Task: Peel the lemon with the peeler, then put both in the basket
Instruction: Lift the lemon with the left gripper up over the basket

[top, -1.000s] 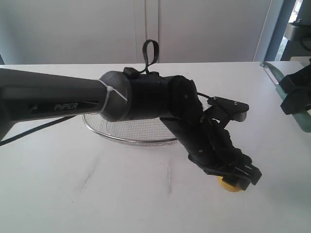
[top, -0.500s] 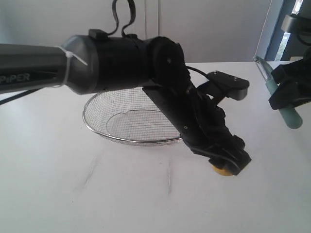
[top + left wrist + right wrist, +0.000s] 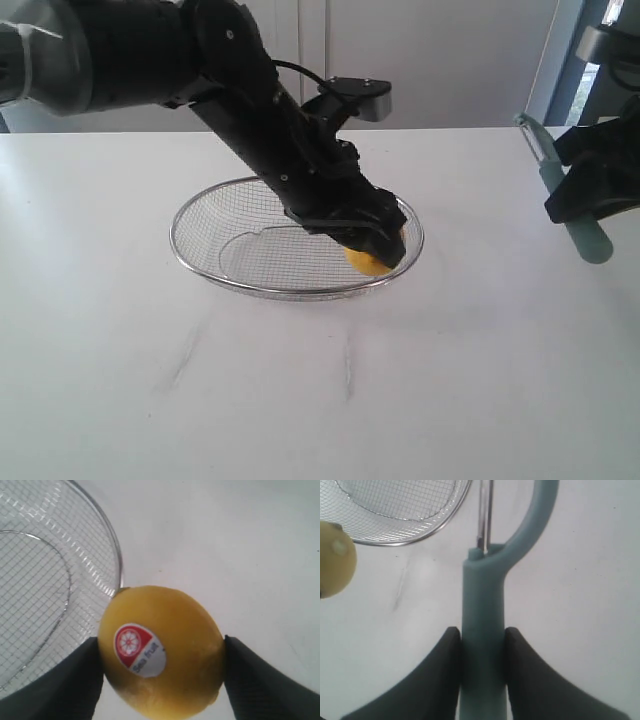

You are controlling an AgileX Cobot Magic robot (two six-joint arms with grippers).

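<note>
My left gripper [image 3: 378,250] is shut on the yellow lemon [image 3: 366,262], holding it over the right rim of the wire mesh basket [image 3: 215,205]. In the left wrist view the lemon [image 3: 162,650] shows its red-and-white sticker, with a black finger pressed on each side and the basket [image 3: 45,575] beside it. My right gripper [image 3: 585,195] at the right edge is shut on the teal handle of the peeler [image 3: 588,238], blade end up and away from the table. In the right wrist view both fingers clamp the peeler [image 3: 482,630]; the lemon [image 3: 336,565] and the basket [image 3: 400,510] lie beyond.
The white table [image 3: 300,400] stretches on all sides of the basket, with faint grey scuff marks [image 3: 185,355] in front of it. A white wall and cabinet doors [image 3: 420,60] stand behind the table.
My left arm has lifted the lemon from the table at the front right and carried it back and left to the basket's right rim. The right gripper with the peeler has barely moved.
</note>
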